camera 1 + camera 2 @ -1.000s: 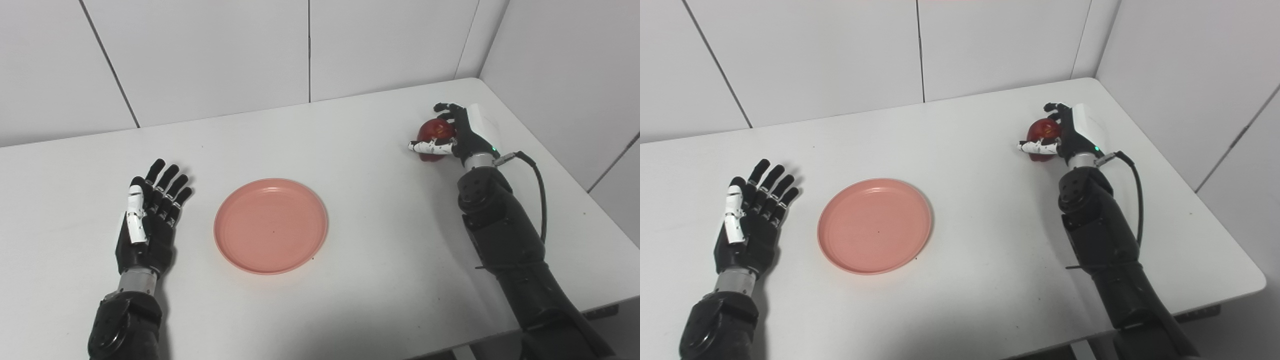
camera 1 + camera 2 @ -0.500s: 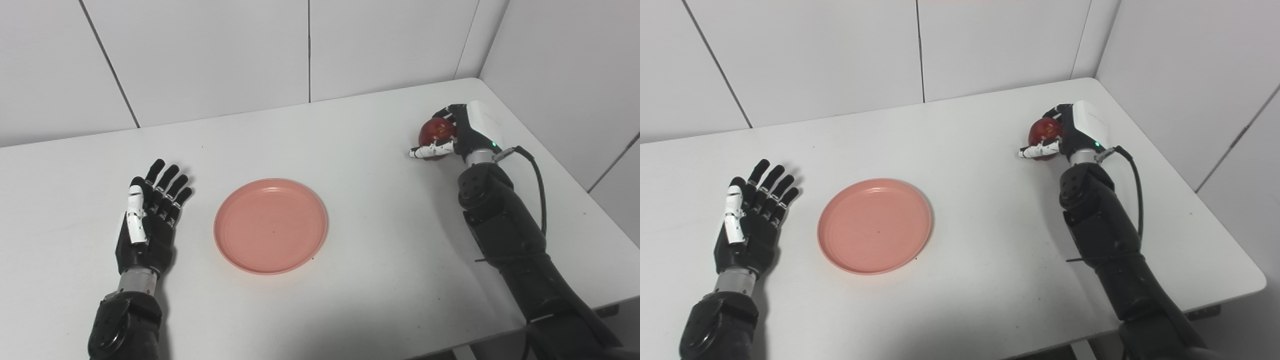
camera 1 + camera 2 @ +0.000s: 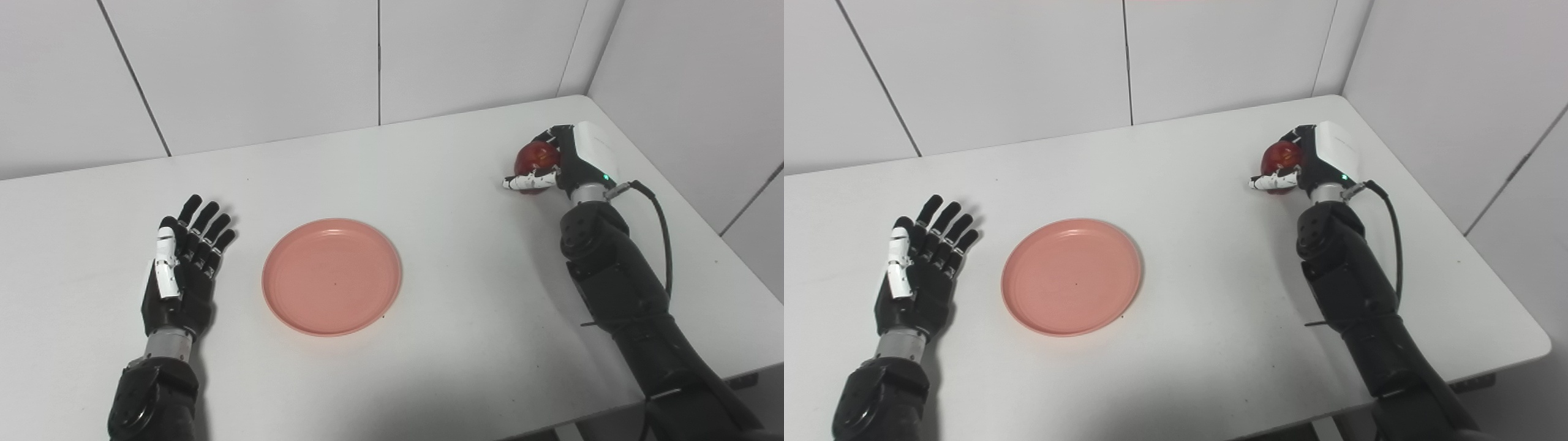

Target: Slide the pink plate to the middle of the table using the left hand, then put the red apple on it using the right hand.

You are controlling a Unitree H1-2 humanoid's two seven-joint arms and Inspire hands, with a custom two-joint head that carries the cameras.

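Looks like lab or test cell. Plain white table (image 3: 429,159) set into corner of bare white panel walls (image 3: 257,67) with dark seams; no furnishing or decor; robot arm with exposed cable (image 3: 658,226) working at tabletop.

A plain white surface (image 3: 465,294) fills most of the view, with a rounded corner at its far right and small dark specks scattered over it. Behind the surface stand white wall panels (image 3: 257,67) divided by thin dark seams. To the right of the surface another white panelled wall (image 3: 1464,92) meets them in a corner.
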